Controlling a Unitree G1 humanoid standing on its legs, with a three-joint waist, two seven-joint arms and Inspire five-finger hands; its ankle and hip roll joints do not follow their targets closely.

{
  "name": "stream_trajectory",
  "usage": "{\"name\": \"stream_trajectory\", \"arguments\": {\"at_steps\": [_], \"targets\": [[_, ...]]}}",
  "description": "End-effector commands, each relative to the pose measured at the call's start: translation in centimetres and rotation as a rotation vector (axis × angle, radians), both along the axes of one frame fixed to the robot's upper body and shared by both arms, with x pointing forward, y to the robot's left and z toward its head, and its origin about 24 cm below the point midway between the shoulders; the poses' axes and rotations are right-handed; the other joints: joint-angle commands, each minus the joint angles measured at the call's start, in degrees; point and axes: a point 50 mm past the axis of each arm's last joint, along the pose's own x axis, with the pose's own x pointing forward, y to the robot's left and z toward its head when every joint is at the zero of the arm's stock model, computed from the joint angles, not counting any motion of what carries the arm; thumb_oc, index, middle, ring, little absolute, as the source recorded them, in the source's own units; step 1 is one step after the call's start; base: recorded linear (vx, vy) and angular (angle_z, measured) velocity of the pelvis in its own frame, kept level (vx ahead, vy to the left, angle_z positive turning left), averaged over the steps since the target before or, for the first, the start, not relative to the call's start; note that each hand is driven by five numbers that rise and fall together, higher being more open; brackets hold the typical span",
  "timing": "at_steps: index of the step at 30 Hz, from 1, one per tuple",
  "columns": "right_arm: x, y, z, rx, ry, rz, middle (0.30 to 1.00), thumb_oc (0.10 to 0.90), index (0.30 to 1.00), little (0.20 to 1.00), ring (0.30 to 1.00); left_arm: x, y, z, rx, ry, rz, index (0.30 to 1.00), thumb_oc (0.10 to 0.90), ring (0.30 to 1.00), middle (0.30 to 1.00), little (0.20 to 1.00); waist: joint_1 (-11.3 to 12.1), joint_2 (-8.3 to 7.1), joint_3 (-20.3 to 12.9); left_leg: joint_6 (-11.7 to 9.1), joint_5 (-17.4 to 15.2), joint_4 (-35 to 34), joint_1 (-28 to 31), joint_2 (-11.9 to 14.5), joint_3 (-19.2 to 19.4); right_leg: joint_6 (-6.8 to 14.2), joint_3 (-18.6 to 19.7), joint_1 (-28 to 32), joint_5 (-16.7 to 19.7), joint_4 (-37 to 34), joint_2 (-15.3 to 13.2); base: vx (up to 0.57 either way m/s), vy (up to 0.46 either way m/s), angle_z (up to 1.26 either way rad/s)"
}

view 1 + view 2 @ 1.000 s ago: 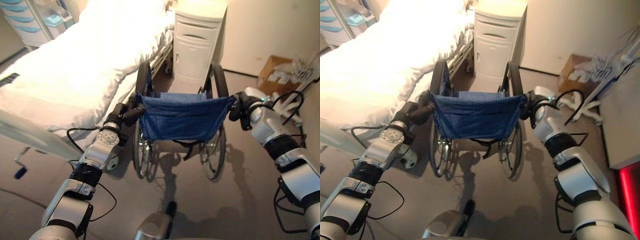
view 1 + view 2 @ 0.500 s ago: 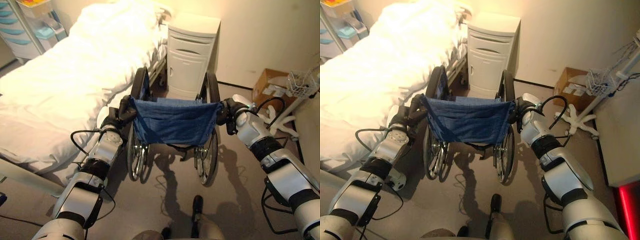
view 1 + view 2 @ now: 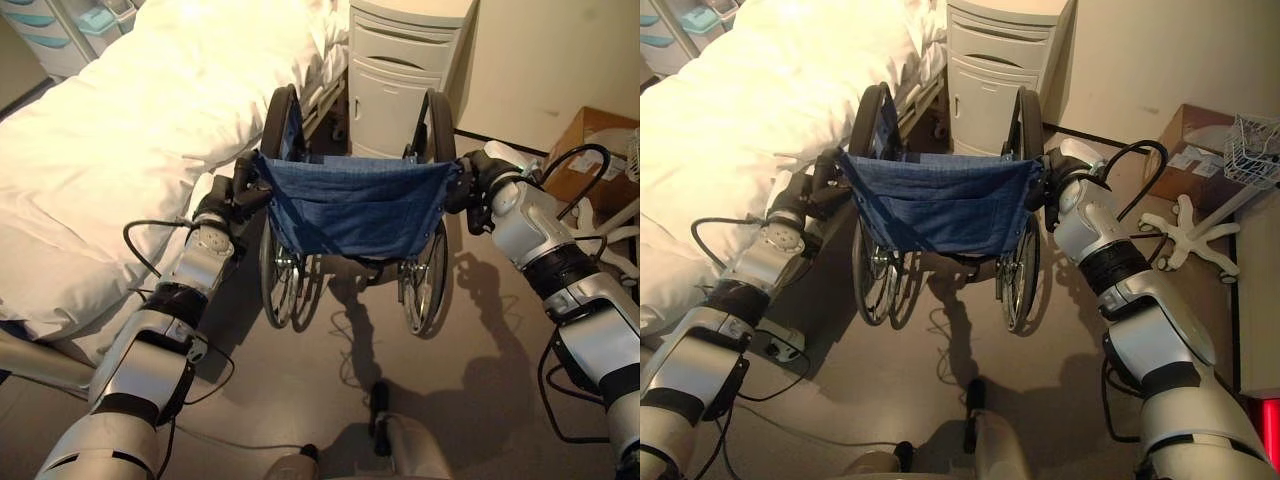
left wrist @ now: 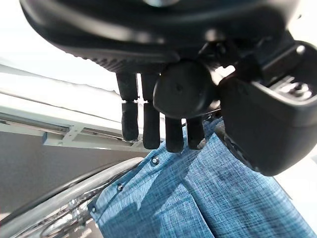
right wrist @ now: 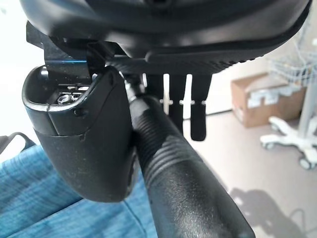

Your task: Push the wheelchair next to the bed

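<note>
The wheelchair [image 3: 350, 205], with a blue cloth back and black wheels, stands with its left wheel close beside the bed [image 3: 120, 130], which has a white duvet. The chair faces a white bedside cabinet [image 3: 405, 60]. My left hand [image 3: 228, 200] is curled round the left push handle [image 4: 183, 89], which sits between the fingers and the thumb. My right hand [image 3: 470, 185] holds the right push handle [image 5: 183, 183] the same way, its thumb on one side and its fingers on the other.
A cardboard box [image 3: 1195, 140] lies on the floor at the right by the wall. Beside it are a white wheeled stand base [image 3: 1190, 225] and a wire basket [image 3: 1255, 150]. A drawer cart [image 3: 50, 30] stands beyond the bed. Bare floor lies behind the chair.
The view has shifted with my walking. The wheelchair has rolled a little further along the bed toward the cabinet. Both hands have stayed on the handles.
</note>
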Motion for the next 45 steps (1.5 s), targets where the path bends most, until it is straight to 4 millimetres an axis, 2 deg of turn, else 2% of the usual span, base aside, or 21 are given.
{"name": "stream_trajectory", "arguments": {"at_steps": [1,2,3,4,5,7,9,12,14,17,20,21,22,23,24,33,38,45], "targets": [[-0.6,3.0,-2.7,0.001,0.258,0.219,0.3,0.4,0.3,0.3,0.3,0.0,-0.8,-0.2,-0.006,0.002,-0.041,0.3,0.4,0.3,0.3,0.3,2.58,-5.05,6.58,-4.48,18.27,26.13,-13.96,-7.7,4.82,-0.28,5.29,16.26,3.57,-7.95,-7.08,0.39,0.081,-0.39],[-0.7,3.0,-3.4,0.006,0.264,0.218,0.3,0.4,0.3,0.3,0.3,-0.3,-1.1,-1.0,0.002,0.005,-0.051,0.3,0.4,0.3,0.3,0.3,4.12,-4.12,8.81,-4.74,18.69,24.7,-18.86,-7.05,5.82,-0.67,6.42,19.71,2.05,-7.77,-5.57,0.44,0.165,-0.46],[-0.8,3.0,-3.7,0.007,0.257,0.22,0.3,0.4,0.3,0.3,0.3,-0.6,-1.1,-1.4,0.001,0.002,-0.052,0.3,0.4,0.3,0.3,0.3,5.2,-3.13,9.97,-4.74,20.09,18.58,-18.83,-5.87,4.92,-0.64,7.34,21.59,1.05,-7.75,-4.33,0.37,0.169,-0.43],[-0.8,3.0,-3.8,0.008,0.255,0.22,0.3,0.4,0.3,0.3,0.3,-0.7,-1.0,-1.5,0.001,0.002,-0.053,0.3,0.4,0.3,0.3,0.3,5.53,-2.97,10.41,-4.72,20.4,16.82,-18.32,-5.59,4.74,-0.62,7.61,22.22,0.84,-7.81,-4.12,0.4,0.239,-0.55],[-0.7,3.5,-3.8,0.014,0.233,0.235,0.3,0.4,0.3,0.3,0.3,-0.9,-0.8,-1.2,0.013,-0.011,-0.053,0.3,0.4,0.3,0.3,0.3,7.69,-1.68,11.31,-4.07,23.0,0.77,-16.61,-3.21,1.86,-0.14,9.23,24.45,-0.28,-8.66,-2.55,0.33,0.222,-0.73],[-0.5,4.1,-3.3,0.023,0.188,0.244,0.3,0.4,0.3,0.3,0.3,-0.7,-0.7,-0.3,0.019,-0.034,-0.048,0.3,0.4,0.3,0.3,0.3,8.99,-1.69,11.36,-3.37,22.06,-6.28,-15.08,-3.08,1.42,0.73,9.93,24.96,-0.7,-9.33,-2.92,0.24,0.243,-1.26],[-0.3,4.3,-2.9,0.023,0.16,0.259,0.3,0.4,0.3,0.3,0.3,-0.2,-0.8,0.6,0.025,-0.031,-0.059,0.3,0.4,0.3,0.3,0.3,8.32,-1.86,9.8,-1.54,17.43,-5.82,-12.12,-4.05,1.71,2.32,9.03,21.14,-0.19,-7.31,-4.8,0.12,0.249,-1.32],[-0.5,3.6,-3.4,0.022,0.11,0.273,0.3,0.4,0.3,0.3,0.3,-0.3,0.0,1.0,0.021,-0.034,-0.046,0.3,0.4,0.3,0.3,0.3,8.26,-1.84,8.67,-0.24,15.57,-7.54,-9.75,-4.0,2.2,3.72,7.26,17.89,0.54,-5.99,-6.95,0.16,0.177,-0.41],[-0.6,4.0,-3.7,0.031,0.084,0.287,0.3,0.4,0.3,0.3,0.3,-0.7,0.8,0.8,0.039,-0.035,-0.024,0.3,0.4,0.3,0.3,0.3,9.01,-2.65,7.89,-0.05,15.15,-8.37,-9.38,-3.72,2.94,4.64,5.84,17.32,1.49,-7.22,-7.76,0.08,0.02,0.13],[-0.1,6.2,-2.6,0.051,0.046,0.33,0.3,0.4,0.3,0.3,0.3,-1.0,1.6,0.6,0.068,-0.04,0.024,0.3,0.4,0.3,0.3,0.3,11.62,-4.03,7.26,-0.52,16.12,-12.97,-8.34,-1.9,5.97,5.86,-1.04,17.82,3.67,-10.82,-8.73,0.0,-0.059,-0.12],[0.1,7.3,-2.2,0.054,0.03,0.35,0.3,0.4,0.3,0.3,0.3,-1.3,2.1,-0.1,0.07,-0.018,0.046,0.3,0.4,0.3,0.3,0.3,12.72,-4.29,6.32,-0.69,16.81,-15.08,-7.44,-1.19,6.59,6.08,-2.77,18.8,4.57,-12.37,-8.98,0.02,-0.036,-0.8],[0.1,7.4,-2.1,0.055,0.025,0.354,0.3,0.4,0.3,0.3,0.3,-1.4,2.2,-0.2,0.071,-0.013,0.051,0.349,0.433,0.349,0.349,0.349,12.87,-4.25,6.12,-0.68,16.89,-15.32,-7.32,-1.09,6.6,6.08,-2.88,18.87,4.59,-12.35,-9.02,0.03,-0.044,-0.55],[0.1,7.7,-2.0,0.07,0.015,0.358,0.3,0.4,0.3,0.3,0.3,-1.5,2.5,-0.6,0.065,0.001,0.068,0.596,0.598,0.596,0.596,0.596,13.13,-4.06,5.51,-0.53,17.13,-16.16,-6.85,-0.83,6.55,6.16,-3.1,19.23,4.7,-12.49,-9.1,0.03,-0.032,-0.28],[0.1,7.7,-2.0,0.077,0.011,0.359,0.549,0.566,0.549,0.549,0.549,-1.6,2.6,-0.8,0.063,0.001,0.069,0.9,0.8,0.9,0.9,0.9,13.21,-4.02,5.33,-0.5,17.21,-16.37,-6.73,-0.78,6.51,6.18,-3.18,19.37,4.74,-12.65,-9.11,0.04,-0.034,-0.24],[0.1,7.7,-2.1,0.087,0.006,0.362,0.9,0.8,0.9,0.9,0.9,-1.7,2.7,-0.9,0.061,-0.002,0.073,0.9,0.8,0.9,0.9,0.9,13.34,-3.95,5.08,-0.47,17.31,-16.65,-6.52,-0.71,6.43,6.21,-3.32,19.62,4.79,-12.9,-9.12,0.05,-0.022,-0.2],[-0.3,6.9,-2.0,0.277,-0.059,0.343,0.9,0.8,0.9,0.9,0.9,-3.1,4.1,-2.0,0.066,0.024,0.087,0.9,0.8,0.9,0.9,0.9,14.18,-3.41,2.29,-0.2,16.93,-18.23,-3.31,0.0,5.3,6.34,-3.93,22.18,4.2,-13.28,-9.1,0.06,-0.037,0.02],[-0.3,5.9,-1.7,0.36,-0.1,0.306,0.9,0.8,0.9,0.9,0.9,-4.0,5.0,-2.7,0.01,0.053,0.074,0.9,0.8,0.9,0.9,0.9,14.64,-2.6,0.34,-0.03,16.2,-18.28,-1.27,0.04,4.58,6.18,-4.26,23.84,3.24,-13.06,-9.12,0.06,-0.03,0.06],[-0.4,4.8,-2.0,0.477,-0.055,0.256,0.9,0.8,0.9,0.9,0.9,-5.2,5.5,-3.9,-0.061,0.107,0.003,0.9,0.8,0.9,0.9,0.9,15.37,-1.5,-1.6,0.02,15.44,-17.99,0.62,-0.22,3.18,5.86,-4.45,25.34,1.96,-12.95,-9.22,0.07,-0.017,0.03]]}}
